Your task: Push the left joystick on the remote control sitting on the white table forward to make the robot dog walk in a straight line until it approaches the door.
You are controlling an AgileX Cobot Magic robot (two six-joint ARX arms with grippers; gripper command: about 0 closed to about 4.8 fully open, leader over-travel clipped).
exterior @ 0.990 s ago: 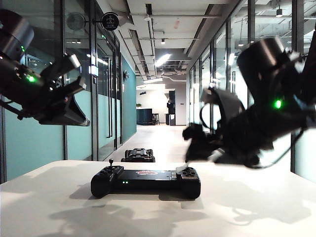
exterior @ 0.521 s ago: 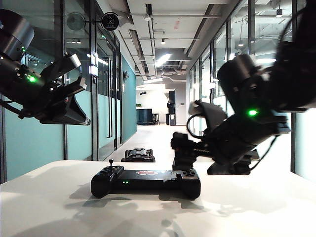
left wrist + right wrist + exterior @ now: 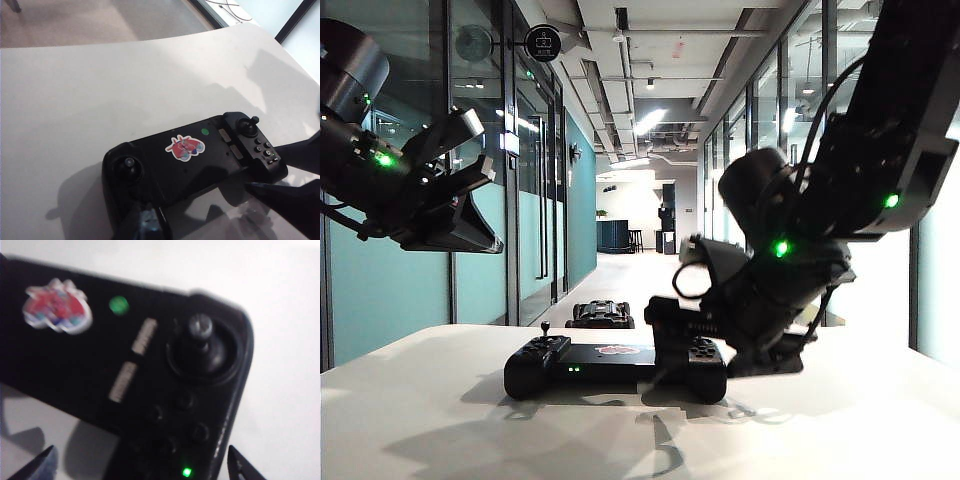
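Reaching for the remote control [image 3: 615, 366] on the white table [image 3: 440, 420]
Your right gripper [image 3: 665, 335], jaws spread wide, straddles its right end; left joystick [image 3: 545, 327] lies nearer your raised left gripper [image 3: 470, 150], whose jaws are shut.

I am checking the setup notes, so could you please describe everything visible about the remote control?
The remote control is a wide, flat, black gamepad of matte plastic look, lying flat on the white table. It has rounded ends, a thumbstick at each end, small buttons, green lights and a red sticker in the middle. The open right gripper straddles its right end; contact cannot be told. The left gripper hangs above, apart.
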